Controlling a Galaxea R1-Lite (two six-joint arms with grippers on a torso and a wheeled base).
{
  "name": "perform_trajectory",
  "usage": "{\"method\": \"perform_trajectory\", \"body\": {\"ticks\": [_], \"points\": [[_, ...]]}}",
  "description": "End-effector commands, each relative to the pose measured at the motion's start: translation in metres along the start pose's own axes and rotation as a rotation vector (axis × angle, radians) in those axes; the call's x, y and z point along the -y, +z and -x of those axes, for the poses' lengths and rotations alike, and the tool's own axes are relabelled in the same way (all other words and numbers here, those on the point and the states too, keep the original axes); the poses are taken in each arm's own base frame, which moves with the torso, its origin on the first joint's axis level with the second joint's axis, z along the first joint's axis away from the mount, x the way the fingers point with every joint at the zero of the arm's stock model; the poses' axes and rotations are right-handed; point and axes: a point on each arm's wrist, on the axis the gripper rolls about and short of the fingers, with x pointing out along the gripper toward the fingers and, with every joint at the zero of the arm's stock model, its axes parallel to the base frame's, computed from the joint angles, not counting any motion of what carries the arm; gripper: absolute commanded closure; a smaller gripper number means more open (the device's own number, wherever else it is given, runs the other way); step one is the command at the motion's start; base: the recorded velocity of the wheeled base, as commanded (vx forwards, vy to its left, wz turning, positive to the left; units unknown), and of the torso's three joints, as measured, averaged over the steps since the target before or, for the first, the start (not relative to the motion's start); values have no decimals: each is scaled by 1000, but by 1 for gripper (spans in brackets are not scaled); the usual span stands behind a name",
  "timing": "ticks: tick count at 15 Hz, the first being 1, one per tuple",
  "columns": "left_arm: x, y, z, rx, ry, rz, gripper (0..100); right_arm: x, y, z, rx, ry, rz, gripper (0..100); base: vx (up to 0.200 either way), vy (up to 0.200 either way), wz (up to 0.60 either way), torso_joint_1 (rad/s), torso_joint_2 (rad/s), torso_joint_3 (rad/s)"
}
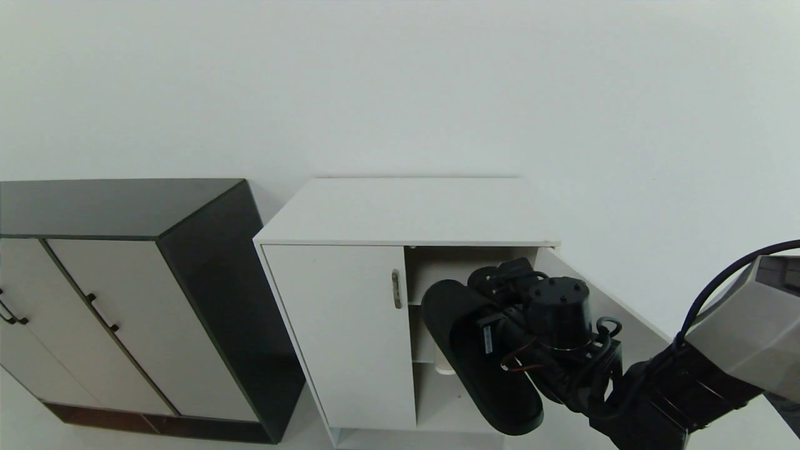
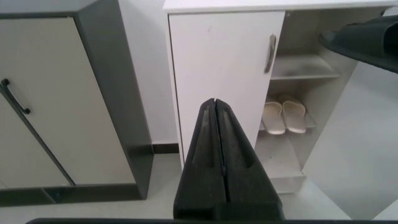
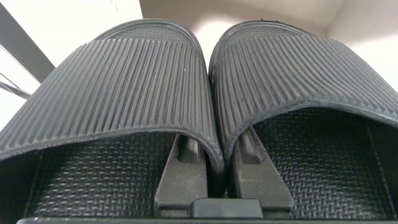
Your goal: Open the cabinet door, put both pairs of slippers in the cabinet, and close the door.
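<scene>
The white cabinet (image 1: 406,209) has its right door swung open and its left door (image 1: 340,325) shut. A pair of black slippers (image 1: 475,356) hangs in front of the open compartment, toes towards the shelves. My right gripper (image 1: 490,331) is shut on them. In the right wrist view its fingers (image 3: 180,174) pinch the inner walls of the two black slippers (image 3: 211,81) together. A pair of white slippers (image 2: 284,116) lies on the cabinet's middle shelf. My left gripper (image 2: 216,155) is shut on nothing, held low in front of the closed left door (image 2: 221,68).
A dark cabinet (image 1: 206,281) with two pale doors and black handles stands close to the left of the white one. The upper shelf (image 2: 305,65) is bare. A white wall rises behind both cabinets, and there is pale floor in front.
</scene>
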Motion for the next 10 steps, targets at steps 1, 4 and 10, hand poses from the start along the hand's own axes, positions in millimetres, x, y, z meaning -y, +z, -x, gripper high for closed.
{"method": "perform_trajectory", "body": {"ticks": [1,4,10], "points": [[0,0,0,-1,-1,0,100,-1,-3,-1,-7,0,3,100,0,0,0,-217,540,310],[0,0,0,-2,-1,0,100,-1,-4,-2,-10,0,4,100,0,0,0,-216,538,318],[0,0,0,-1,-1,0,100,0,-5,-1,-14,0,7,100,0,0,0,-194,509,312]]}}
